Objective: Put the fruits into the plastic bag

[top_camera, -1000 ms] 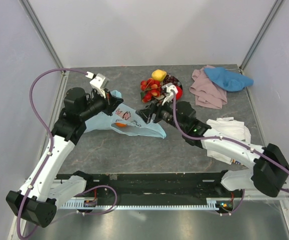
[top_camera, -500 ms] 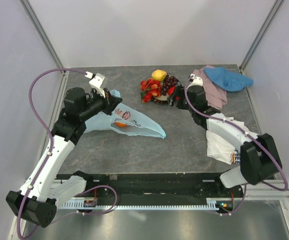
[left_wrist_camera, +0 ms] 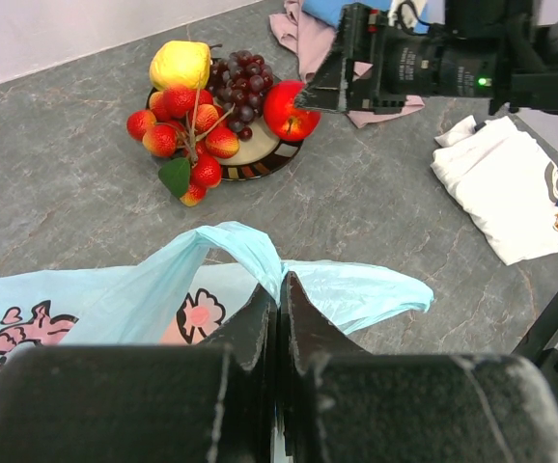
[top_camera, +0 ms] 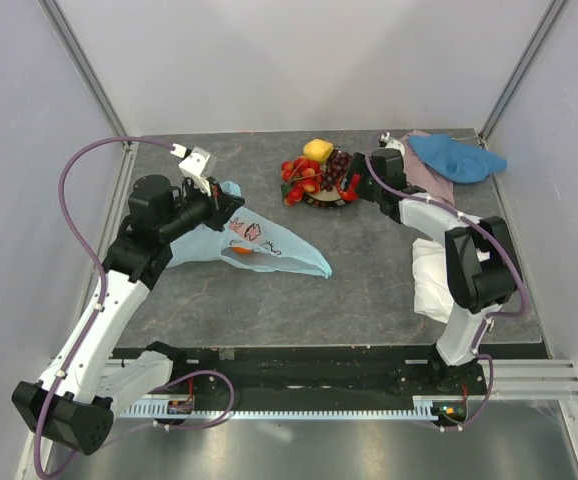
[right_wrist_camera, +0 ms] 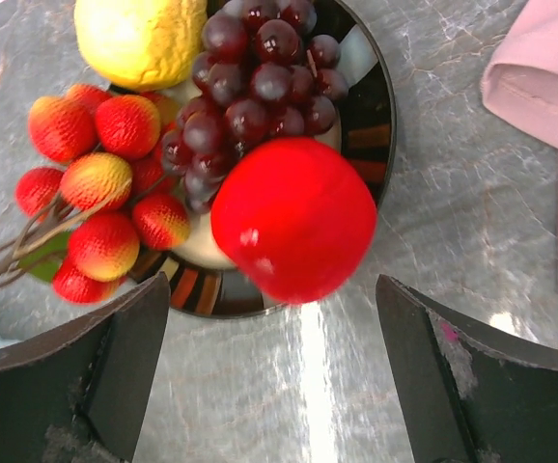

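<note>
Your right gripper (right_wrist_camera: 271, 338) hangs over the plate (right_wrist_camera: 368, 116) with its jaws spread wide, gripping nothing. Its two fingers (right_wrist_camera: 115, 376) frame the plate's near rim. Just ahead of the fingertips, centred in the gap, the apple (right_wrist_camera: 293, 220) rests on the near edge of the plate. Beyond the apple lie the grapes (right_wrist_camera: 255, 77), and past those the lemon (right_wrist_camera: 139, 39) at the plate's far side. Strawberries (right_wrist_camera: 96, 183) on thin stems spill off toward the left finger's side. A pink cloth (right_wrist_camera: 549, 96) lies off the right finger's side, apart from the plate.

Your left gripper (left_wrist_camera: 279, 313) is pinched tight on a handle of the bag (left_wrist_camera: 144, 289), with the light-blue film bunched between its closed jaws. The rest of the bag spreads on the table (left_wrist_camera: 67, 193) below the fingers and to either side of them, its pink-and-black prints showing. From this gripper the plate lies ahead across bare table. Your right gripper shows at the plate's right side, its tip near the apple. A white cloth (left_wrist_camera: 506, 198) lies ahead and to the right.

From overhead, the bag trails from the left gripper toward the right arm's side, near the plate but not touching it. A small orange patch (top_camera: 241, 251) shows through the film; you cannot tell whether it is fruit or print. A blue cloth (top_camera: 459, 158) rests on the pink one, beyond the right gripper.
</note>
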`<state>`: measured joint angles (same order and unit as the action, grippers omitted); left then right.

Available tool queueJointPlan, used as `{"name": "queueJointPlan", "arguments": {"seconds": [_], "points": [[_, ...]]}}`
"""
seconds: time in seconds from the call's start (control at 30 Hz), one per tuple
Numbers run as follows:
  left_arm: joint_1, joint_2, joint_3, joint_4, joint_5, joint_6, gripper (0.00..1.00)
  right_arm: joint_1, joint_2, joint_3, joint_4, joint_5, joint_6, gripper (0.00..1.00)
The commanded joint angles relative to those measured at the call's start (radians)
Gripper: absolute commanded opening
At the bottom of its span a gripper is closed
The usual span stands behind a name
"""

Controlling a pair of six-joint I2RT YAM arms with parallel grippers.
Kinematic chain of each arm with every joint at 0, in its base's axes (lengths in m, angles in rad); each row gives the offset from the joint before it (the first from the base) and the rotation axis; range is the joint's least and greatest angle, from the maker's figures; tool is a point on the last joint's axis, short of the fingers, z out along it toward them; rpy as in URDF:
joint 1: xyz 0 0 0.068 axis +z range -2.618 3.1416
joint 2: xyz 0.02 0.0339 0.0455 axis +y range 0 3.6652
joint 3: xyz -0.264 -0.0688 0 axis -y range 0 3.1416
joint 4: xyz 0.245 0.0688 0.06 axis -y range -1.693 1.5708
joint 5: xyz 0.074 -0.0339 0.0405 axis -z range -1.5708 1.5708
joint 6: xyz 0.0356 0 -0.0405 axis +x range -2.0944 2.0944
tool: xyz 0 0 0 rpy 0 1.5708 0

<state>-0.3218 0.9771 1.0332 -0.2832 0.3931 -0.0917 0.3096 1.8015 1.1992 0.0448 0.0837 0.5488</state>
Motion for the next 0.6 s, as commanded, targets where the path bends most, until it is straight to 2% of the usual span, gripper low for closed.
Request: {"name": "queueJointPlan", "arguments": {"seconds": [0.0,0.57], "points": [[0.003,-0.011,0.039,0.013,-0.014,0.014,0.02,-0.006,0.059,0.08,0.03,0.016,0.036,0.96],[0.003,-0.009,0.041,0.013,0.006,0.015,0.02,-0.026,0.168,0.137,0.044,0.06,0.134,0.98]]}}
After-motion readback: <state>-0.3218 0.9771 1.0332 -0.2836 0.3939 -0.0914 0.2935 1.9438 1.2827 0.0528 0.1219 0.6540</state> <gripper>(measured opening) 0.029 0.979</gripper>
